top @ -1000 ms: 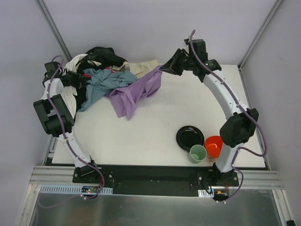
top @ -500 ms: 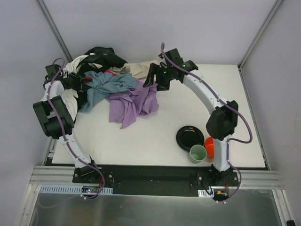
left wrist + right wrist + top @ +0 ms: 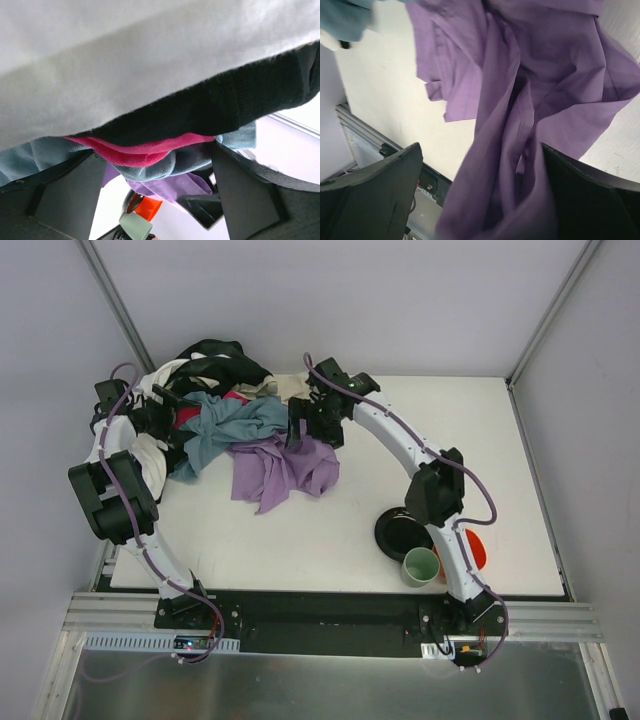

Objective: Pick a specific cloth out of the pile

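With our right claw (image 3: 480, 150) spread wide around the cloth (image 3: 285, 465) just beside the pile (image 3: 215, 390), we expect closing would, seemingly, snag that cloth alone.

A white table (image 3: 330, 530) is enclosed by pale grey walls (image 3: 330, 300). A metal rail (image 3: 110, 615) is fixed along its near edge.

The white table (image 3: 500, 460) carries the pile (image 3: 222, 420) at its far left corner, the lavender cloth (image 3: 280, 465) touching it. Near the front right sit a black plate (image 3: 392, 532), a green cup (image 3: 420, 567) and, seemingly, an orange cup (image 3: 476, 552), partly hidden.
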Available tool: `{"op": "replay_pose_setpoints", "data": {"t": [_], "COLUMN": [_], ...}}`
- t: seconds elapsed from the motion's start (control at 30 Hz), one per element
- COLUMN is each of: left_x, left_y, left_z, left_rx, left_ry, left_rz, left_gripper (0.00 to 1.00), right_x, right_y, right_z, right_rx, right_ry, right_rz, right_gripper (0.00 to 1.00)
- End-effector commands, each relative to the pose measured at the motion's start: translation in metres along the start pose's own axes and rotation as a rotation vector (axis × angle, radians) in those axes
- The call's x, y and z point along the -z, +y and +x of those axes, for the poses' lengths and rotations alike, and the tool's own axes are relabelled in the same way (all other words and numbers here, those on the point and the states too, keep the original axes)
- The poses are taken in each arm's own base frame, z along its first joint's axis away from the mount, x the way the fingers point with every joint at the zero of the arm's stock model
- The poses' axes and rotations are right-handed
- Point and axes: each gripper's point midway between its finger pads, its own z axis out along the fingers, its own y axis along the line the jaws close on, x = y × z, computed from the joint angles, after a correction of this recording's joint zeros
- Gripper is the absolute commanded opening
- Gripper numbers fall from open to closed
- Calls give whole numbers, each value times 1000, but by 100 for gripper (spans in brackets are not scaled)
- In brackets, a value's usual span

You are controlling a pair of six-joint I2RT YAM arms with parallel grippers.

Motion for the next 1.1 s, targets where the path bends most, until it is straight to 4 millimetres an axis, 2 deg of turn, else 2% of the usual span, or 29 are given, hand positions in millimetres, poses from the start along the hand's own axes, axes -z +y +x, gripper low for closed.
{"op": "replay_pose_setpoints", "data": {"t": [0.0,0.03,0.1,0.4,0.57,0.7,0.77,0.87,1.07], "left_x": [18,19,20,35,43,47,50,58,69], "left_y": [-13,-11,-9,-9,-3,-2,-4,-7,0], "left_z": [9,10,13,34,50,59,63,70,84], "left_rx": [-81,-84,-88,-151,-162,-177,-187,-202,-231], "left_ry": [-13,-12,-13,-6,6,20,21,9,-24], "left_rz": [36,33,24,17,15,27,35,40,17], "left_gripper": [84,95,99,99,99,99,99,99,99], "right_x": [-27,-31,-44,-98,-124,-147,-155,-155,-138], "right_y": [-8,-6,-2,21,16,6,-2,-15,-31], "right_z": [26,29,34,55,65,74,77,78,69], "right_rx": [7,11,8,18,32,19,18,34,22], "right_ry": [108,116,137,168,156,161,166,170,166], "right_rz": [61,61,57,23,87,132,160,211,231], "right_gripper": [96,96,96,96,96,96,99,82,26]}}
